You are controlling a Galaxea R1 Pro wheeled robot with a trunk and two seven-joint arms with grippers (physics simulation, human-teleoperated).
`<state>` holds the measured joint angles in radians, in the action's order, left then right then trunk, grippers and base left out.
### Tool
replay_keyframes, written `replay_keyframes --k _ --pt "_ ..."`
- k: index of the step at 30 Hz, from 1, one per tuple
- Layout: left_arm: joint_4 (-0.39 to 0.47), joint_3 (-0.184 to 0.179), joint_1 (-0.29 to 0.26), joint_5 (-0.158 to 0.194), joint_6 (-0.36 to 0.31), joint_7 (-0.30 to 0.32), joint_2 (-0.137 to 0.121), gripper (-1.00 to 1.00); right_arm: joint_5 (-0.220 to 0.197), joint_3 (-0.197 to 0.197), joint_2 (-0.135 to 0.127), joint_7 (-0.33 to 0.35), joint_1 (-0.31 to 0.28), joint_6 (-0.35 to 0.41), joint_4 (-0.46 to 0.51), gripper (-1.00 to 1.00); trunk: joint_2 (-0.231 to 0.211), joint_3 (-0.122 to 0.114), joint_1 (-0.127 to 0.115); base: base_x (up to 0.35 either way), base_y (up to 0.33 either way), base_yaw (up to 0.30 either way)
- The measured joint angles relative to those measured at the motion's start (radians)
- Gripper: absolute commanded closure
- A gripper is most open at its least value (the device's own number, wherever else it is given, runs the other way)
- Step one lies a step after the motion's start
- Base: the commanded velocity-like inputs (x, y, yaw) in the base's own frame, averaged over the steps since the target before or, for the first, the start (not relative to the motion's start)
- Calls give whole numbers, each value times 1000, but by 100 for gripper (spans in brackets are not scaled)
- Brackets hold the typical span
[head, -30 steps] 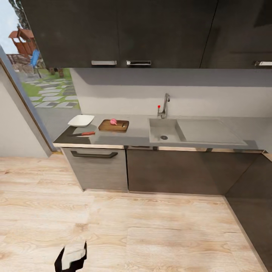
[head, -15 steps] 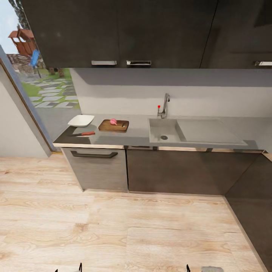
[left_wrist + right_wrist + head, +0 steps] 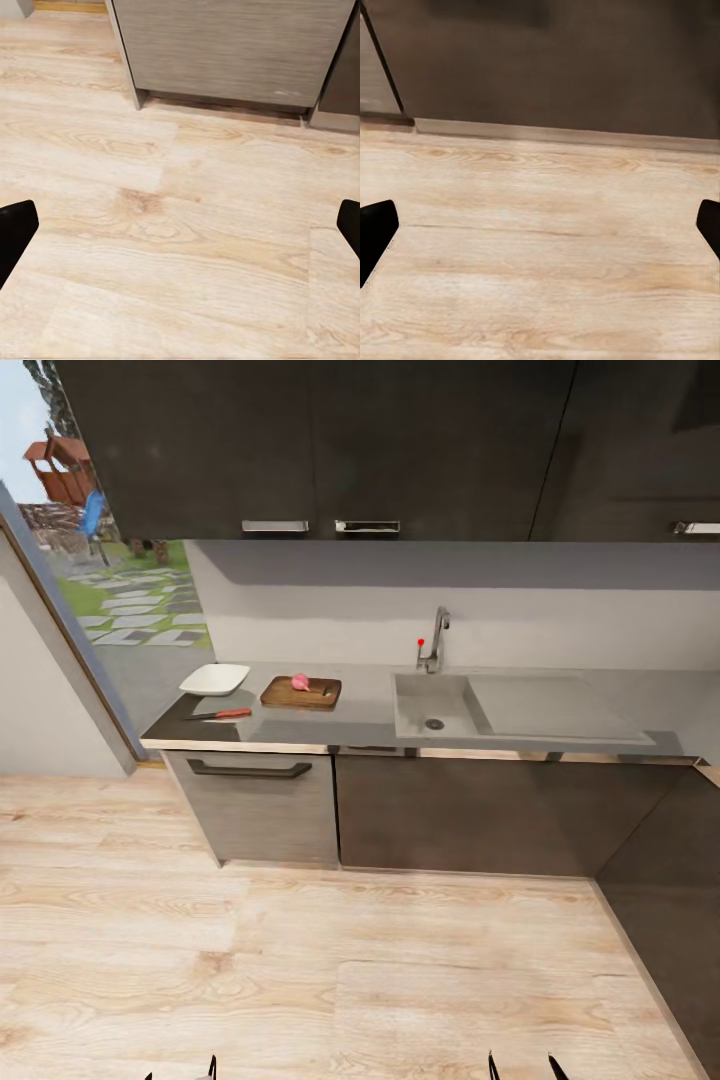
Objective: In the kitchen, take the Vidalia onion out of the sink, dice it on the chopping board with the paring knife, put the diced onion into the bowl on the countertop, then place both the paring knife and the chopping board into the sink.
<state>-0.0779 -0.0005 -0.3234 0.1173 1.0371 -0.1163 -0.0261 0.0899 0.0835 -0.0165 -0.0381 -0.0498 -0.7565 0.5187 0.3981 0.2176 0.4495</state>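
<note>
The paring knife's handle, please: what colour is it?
Red-orange; the paring knife shows best in the head view.

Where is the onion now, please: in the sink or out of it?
Out: the onion sits on the board, and the sink is empty.

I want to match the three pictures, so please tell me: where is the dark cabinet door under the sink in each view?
Head view: the dark cabinet door is below the sink, right of the lighter drawer front.
Left wrist view: a narrow strip beside the drawer front.
Right wrist view: it spans the background beyond the floor.
Shared landmark: the drawer front, a sliver here.
</note>
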Motion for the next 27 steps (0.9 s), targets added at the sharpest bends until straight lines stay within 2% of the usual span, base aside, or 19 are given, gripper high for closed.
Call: replay_keyframes --k 5,15,27 --pt "0 0 0 0 -8 0 0 -100 0 0 2 1 0 -42 -43 -100 0 0 0 0 0 0" --pt "0 2 0 1 -10 0 -2 -100 0 2 2 -1 0 -51 -61 -100 0 0 0 1 2 0" --pt "0 2 0 0 -9 0 -11 -100 0 1 2 -1 0 -49 -74 -100 0 0 0 105 209 0"
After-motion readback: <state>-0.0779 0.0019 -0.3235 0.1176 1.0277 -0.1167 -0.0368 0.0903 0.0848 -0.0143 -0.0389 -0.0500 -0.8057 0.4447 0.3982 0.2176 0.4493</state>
